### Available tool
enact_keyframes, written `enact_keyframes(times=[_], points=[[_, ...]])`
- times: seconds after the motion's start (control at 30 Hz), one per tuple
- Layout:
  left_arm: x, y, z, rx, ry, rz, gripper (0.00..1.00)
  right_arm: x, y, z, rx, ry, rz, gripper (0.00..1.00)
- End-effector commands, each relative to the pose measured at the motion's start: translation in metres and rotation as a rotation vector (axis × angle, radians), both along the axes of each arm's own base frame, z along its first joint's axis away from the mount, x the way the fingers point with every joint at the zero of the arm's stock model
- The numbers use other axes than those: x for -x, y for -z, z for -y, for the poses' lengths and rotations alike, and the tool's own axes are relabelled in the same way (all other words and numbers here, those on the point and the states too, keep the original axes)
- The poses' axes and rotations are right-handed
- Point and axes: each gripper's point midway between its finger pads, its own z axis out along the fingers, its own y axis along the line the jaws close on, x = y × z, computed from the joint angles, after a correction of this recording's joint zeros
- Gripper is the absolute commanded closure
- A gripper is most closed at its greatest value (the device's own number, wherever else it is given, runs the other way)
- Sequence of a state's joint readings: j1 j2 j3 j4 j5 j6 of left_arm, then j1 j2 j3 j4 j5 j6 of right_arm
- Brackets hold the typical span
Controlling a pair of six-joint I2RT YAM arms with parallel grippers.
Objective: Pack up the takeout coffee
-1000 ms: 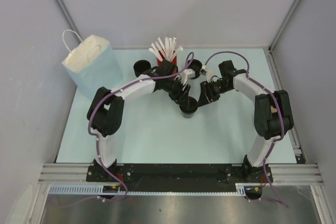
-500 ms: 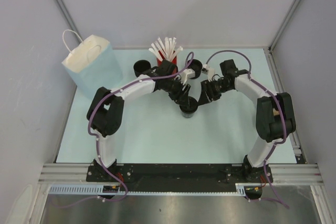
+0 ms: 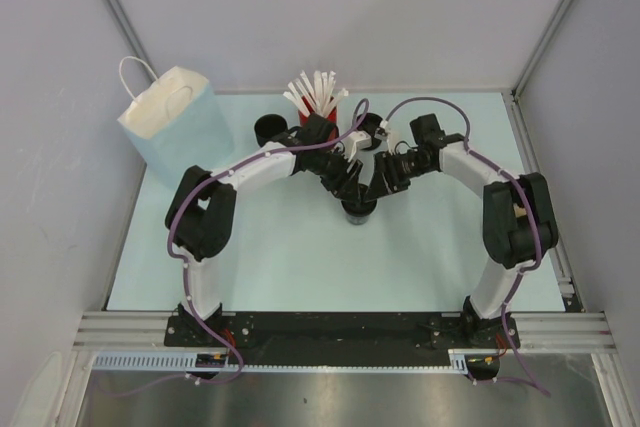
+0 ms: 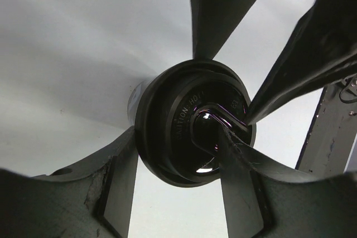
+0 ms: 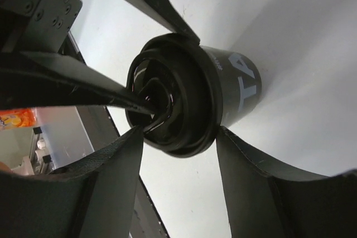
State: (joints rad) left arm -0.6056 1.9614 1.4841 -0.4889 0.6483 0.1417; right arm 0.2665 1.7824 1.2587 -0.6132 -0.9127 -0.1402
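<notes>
While the takeout coffee stood upright at mid-worktop, the left hand pinched it across the lid rim; the right hand straddled it, grip indeterminate; it was judged light, thin-walled, crushable and spill-prone; a gentle hold below the lid was advised.

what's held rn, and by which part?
Left hand pinches the coffee cup at its lid, one finger outside the rim, one on top. Right hand straddles the lid; grip unclear.

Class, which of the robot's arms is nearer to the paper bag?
Left. The left arm has its elbow close beside the paper bag; the right arm stands far off on the other side, reaching to the black cup.
</notes>
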Motion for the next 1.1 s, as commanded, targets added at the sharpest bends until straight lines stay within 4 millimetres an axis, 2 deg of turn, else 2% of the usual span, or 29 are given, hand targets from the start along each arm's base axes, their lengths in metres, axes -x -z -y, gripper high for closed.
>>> enact_keyframes(times=[0.0,0.27,0.57,0.83,0.97,1.07], points=[[-0.003,0.099,-0.071,-0.404,-0.043,0.013,0.57,-0.010,-0.007,-0.018,-0.047,0.002,-0.007,0.40],[-0.002,0.097,-0.069,-0.385,-0.039,0.014,0.57,-0.020,-0.008,-0.019,-0.075,0.034,-0.019,0.41],[-0.003,0.096,-0.067,-0.377,-0.041,0.013,0.57,-0.024,0.002,-0.022,-0.062,0.056,-0.047,0.43],[-0.003,0.091,-0.066,-0.366,-0.039,0.022,0.55,-0.019,0.017,-0.020,-0.024,0.051,-0.075,0.60],[-0.004,0.085,-0.063,-0.349,-0.033,0.030,0.43,-0.015,0.022,-0.022,-0.003,0.045,-0.088,0.67],[-0.007,0.079,-0.061,-0.331,-0.034,0.040,0.35,-0.015,0.026,-0.021,0.005,0.035,-0.079,0.68]])
